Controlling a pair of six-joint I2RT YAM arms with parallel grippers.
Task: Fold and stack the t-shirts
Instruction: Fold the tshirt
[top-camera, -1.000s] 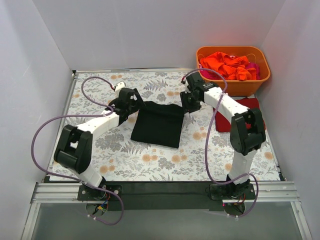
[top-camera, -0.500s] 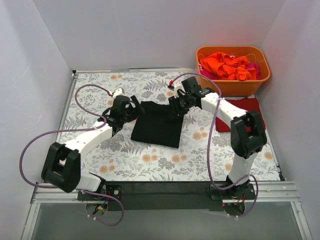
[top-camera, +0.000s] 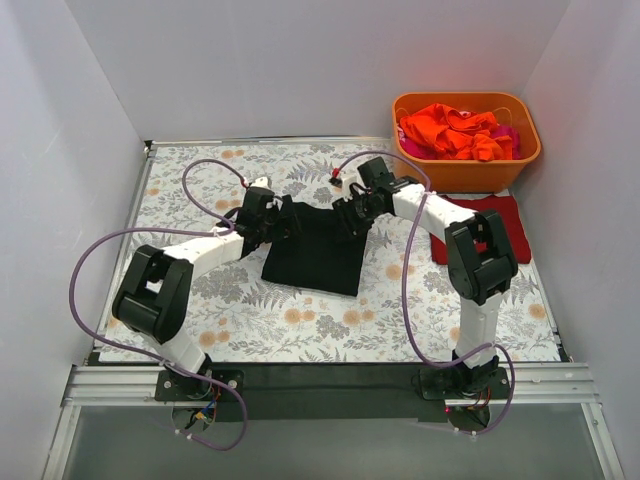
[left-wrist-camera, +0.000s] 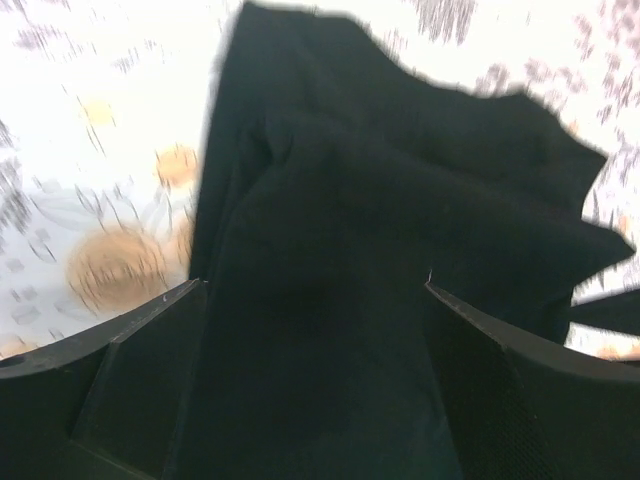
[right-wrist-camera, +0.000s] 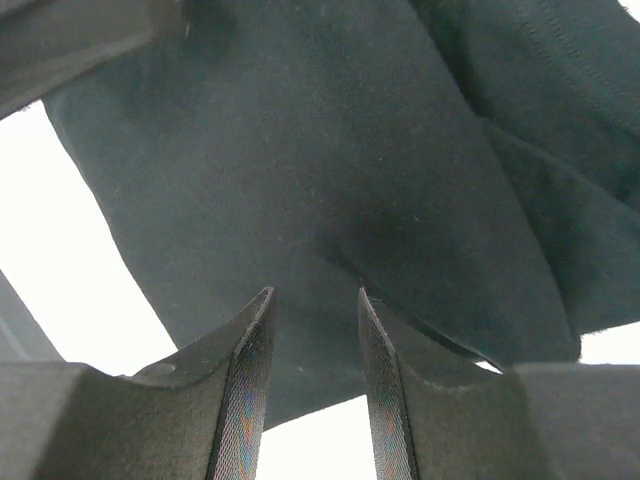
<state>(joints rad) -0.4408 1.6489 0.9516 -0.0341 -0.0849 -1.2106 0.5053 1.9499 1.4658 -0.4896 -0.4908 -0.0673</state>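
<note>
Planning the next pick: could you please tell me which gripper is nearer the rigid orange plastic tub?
Right: right gripper at the black fabric t-shirt's right edge; left gripper at its left edge, farther from the tub.

I worked in a robot lab cell: white panels (top-camera: 300, 70) boxed the table (top-camera: 300, 325), aluminium rail (top-camera: 330, 385) along its front.

I see the tablecloth (top-camera: 300, 320) covering the whole table. Folded t-shirt (top-camera: 315, 255) lies about mid-table, a bit toward the far edge. Left gripper (top-camera: 288, 218) sits at its far-left corner, right gripper (top-camera: 350, 218) at its far-right corner, both over the fabric. Tub (top-camera: 520, 160) stands in the far-right corner, heap of t-shirts (top-camera: 455, 130) in it. Another t-shirt (top-camera: 495, 207) lies flat by the right edge, just before the tub, partly hidden by my right arm (top-camera: 478, 262).
</note>
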